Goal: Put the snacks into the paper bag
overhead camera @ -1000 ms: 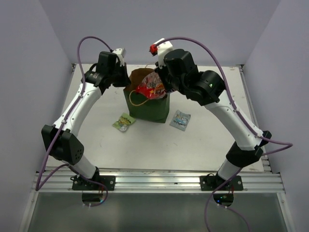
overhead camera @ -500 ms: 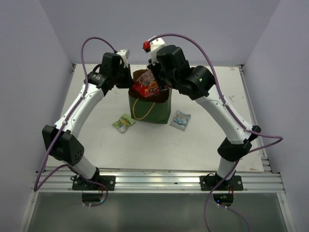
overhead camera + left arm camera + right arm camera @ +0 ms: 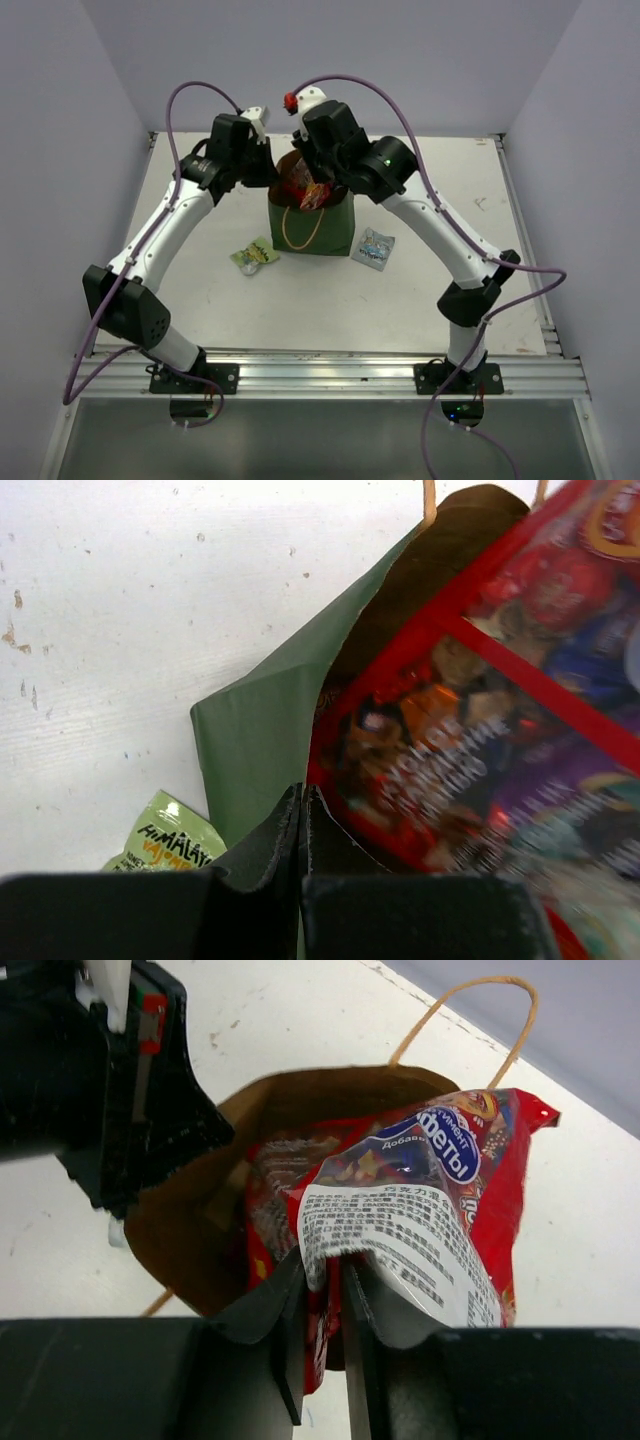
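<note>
The right gripper (image 3: 320,1290) shows a narrow gap between its jaws with the lower edge of the red candy bag (image 3: 400,1210) in it; I cannot tell whether it still pinches. The left gripper (image 3: 303,810) is pressed together, apparently on the left rim of the paper bag (image 3: 325,232), holding the mouth wide.

A second ago the red candy bag lay across the top of the paper bag. Now the right arm has reached further over and stood it on end in the mouth, lower part inside and top still above the rim. The first snack looks nearly delivered.

Whatever lies beneath it is hidden. On the table (image 3: 300,300), the yellow-green packet (image 3: 257,253) lies left of the paper bag and the grey-blue packet (image 3: 373,248) right.
</note>
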{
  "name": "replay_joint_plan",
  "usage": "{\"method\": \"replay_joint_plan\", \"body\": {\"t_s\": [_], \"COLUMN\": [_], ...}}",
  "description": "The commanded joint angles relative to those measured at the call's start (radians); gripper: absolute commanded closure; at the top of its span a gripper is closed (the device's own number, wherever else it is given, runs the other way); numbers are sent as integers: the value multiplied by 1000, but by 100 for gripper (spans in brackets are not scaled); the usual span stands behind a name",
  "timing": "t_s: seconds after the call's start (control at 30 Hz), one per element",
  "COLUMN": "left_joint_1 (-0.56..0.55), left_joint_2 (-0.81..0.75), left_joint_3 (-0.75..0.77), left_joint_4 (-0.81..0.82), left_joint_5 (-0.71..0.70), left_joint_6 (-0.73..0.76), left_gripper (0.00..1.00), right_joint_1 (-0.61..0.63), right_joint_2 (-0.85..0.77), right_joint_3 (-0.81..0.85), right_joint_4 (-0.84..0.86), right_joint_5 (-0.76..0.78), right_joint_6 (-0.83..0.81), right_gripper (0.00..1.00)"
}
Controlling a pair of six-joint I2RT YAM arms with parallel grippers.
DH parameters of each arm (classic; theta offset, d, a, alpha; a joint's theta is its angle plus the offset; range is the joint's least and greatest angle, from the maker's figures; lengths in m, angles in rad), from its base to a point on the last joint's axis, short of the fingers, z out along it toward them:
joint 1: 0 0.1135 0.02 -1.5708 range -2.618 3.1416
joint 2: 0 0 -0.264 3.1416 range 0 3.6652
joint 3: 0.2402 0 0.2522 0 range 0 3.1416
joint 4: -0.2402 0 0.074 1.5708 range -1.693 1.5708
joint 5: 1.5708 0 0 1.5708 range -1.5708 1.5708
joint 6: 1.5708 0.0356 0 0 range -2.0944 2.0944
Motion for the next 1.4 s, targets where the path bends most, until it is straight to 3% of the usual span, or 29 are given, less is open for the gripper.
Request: {"method": "replay_joint_plan", "body": {"t_s": [0.0,0.07,0.1,0.13,0.2,0.3,0.5,0.6,0.63,0.83,0.93,1.17,1.37], "left_joint_1": [-11,-11,-11,-11,-11,-11,-11,-11,-11,-11,-11,-11,-11], "left_joint_2": [-79,-91,-96,-98,-101,-110,-110,-107,-102,-119,-130,-150,-174], "left_joint_3": [-45,-66,-83,-86,-91,-91,-95,-108,-112,-151,-155,-163,-170], "left_joint_4": [97,123,129,134,134,134,132,143,144,178,180,178,173], "left_joint_5": [-8,-15,-23,-24,-38,-55,-77,-93,-97,-112,-141,-147,-176], "left_joint_6": [-3,6,9,13,21,29,29,16,13,12,16,21,32], "left_gripper": [100,100,100,100,100,100,100,100,100,100,100,99,92], "right_joint_1": [-3,-3,-4,-4,-3,-3,-1,-17,-24,-179,-250,-322,-392], "right_joint_2": [43,77,97,135,155,94,-113,-220,-250,-409,-400,-200,-97], "right_joint_3": [40,90,122,161,259,239,108,-99,-259,-881,-1068,-1141,-1207], "right_joint_4": [152,181,183,178,170,231,308,296,292,369,480,623,753], "right_joint_5": [28,36,34,31,23,34,195,344,359,225,103,-49,-158], "right_joint_6": [-1,-6,-15,-16,-13,-13,-58,-33,-6,283,349,353,372], "right_gripper": [77,68,59,42,26,15,12,8,8,7,8,9,11]}}
